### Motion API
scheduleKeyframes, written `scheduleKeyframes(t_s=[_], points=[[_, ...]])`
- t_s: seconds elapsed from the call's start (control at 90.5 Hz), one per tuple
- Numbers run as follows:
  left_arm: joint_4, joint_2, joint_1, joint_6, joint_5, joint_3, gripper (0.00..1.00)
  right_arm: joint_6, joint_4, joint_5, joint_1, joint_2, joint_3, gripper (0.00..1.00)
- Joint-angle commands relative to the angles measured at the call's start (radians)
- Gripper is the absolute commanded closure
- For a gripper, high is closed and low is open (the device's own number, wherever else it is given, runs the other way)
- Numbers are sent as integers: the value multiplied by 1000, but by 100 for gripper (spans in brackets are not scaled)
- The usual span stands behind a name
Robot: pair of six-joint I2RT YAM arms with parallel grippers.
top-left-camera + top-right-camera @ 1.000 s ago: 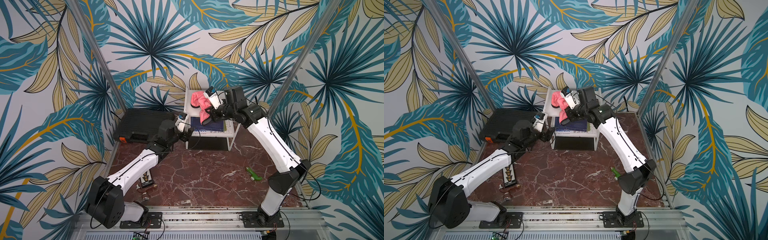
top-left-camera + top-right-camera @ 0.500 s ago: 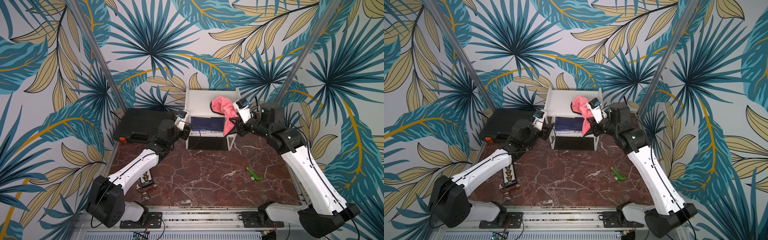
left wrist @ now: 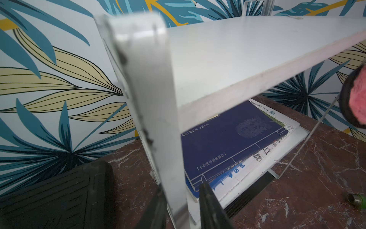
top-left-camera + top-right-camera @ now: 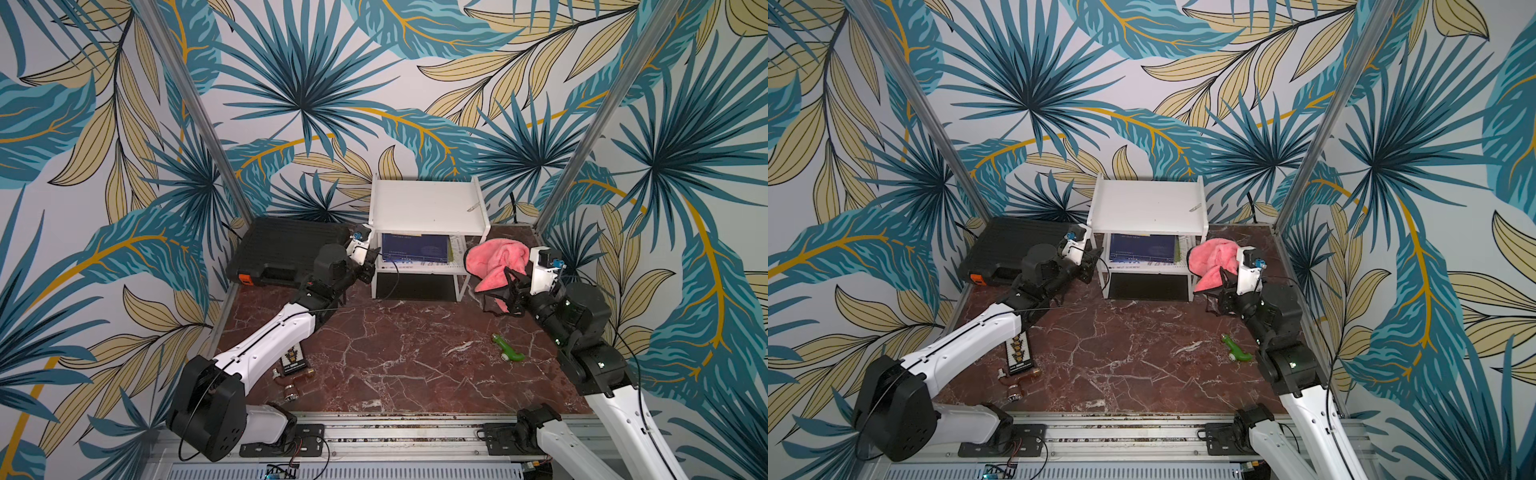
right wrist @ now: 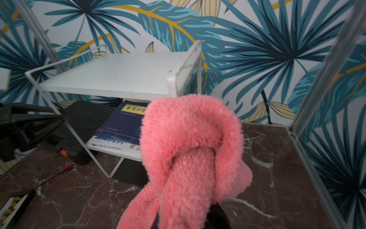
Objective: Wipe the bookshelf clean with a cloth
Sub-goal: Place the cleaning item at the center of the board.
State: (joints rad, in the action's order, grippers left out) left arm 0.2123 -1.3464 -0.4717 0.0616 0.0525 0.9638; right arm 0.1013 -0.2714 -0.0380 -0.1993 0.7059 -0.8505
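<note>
Left arm: reaches from the front rail diagonally across the marble table. The wrist is level with the lower tier, just in front of the black case. My left gripper is at the front left corner of the bookshelf. In the left wrist view my two dark fingers sit one on each side of the white side panel, close against it. I cannot tell whether they actually pinch it.

Right arm: rises from the front rail, with the elbow bent out toward the right wall. The forearm angles back in toward the shelf's right end. My right gripper is clenched on the cloth.

Cloth: the pink pile bunches over my fingers and the dark edging hangs below. It is off the table, just beside the bookshelf's right side at about lower-tier height. I cannot tell whether it touches the frame.

Bookshelf: stands against the back wall. A dark blue book lies on the lower board.
</note>
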Motion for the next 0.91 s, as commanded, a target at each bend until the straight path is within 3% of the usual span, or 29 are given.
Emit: scheduleKeyframes(t_s=[0.0, 0.221, 0.342, 0.409, 0.475, 0.563, 0.607, 0.729, 0.895], points=[[48, 59, -14, 35, -130, -20, 100, 58, 44, -158, 43, 29, 106, 100], [15, 62, -36, 54, -152, -14, 100, -18, 287, -117, 164, 199, 271, 100], [7, 65, -36, 43, -192, -20, 100, -56, 351, -231, 177, 327, 296, 97], [-2, 63, -31, 35, -213, -19, 100, -60, 343, -236, 179, 345, 292, 100], [-23, 59, -16, 23, -217, -12, 100, -54, 340, -151, 179, 316, 297, 100], [-27, 56, 5, 6, -216, -8, 100, -32, 365, 145, 177, 248, 300, 100], [-29, 51, 11, 3, -217, -4, 100, 16, 390, 201, 174, 225, 305, 100], [-47, 38, 14, 0, -203, 16, 100, -24, 312, 33, 175, 240, 281, 100], [-44, 41, 14, -20, -189, 3, 92, 8, 386, -257, 178, 331, 340, 98]])
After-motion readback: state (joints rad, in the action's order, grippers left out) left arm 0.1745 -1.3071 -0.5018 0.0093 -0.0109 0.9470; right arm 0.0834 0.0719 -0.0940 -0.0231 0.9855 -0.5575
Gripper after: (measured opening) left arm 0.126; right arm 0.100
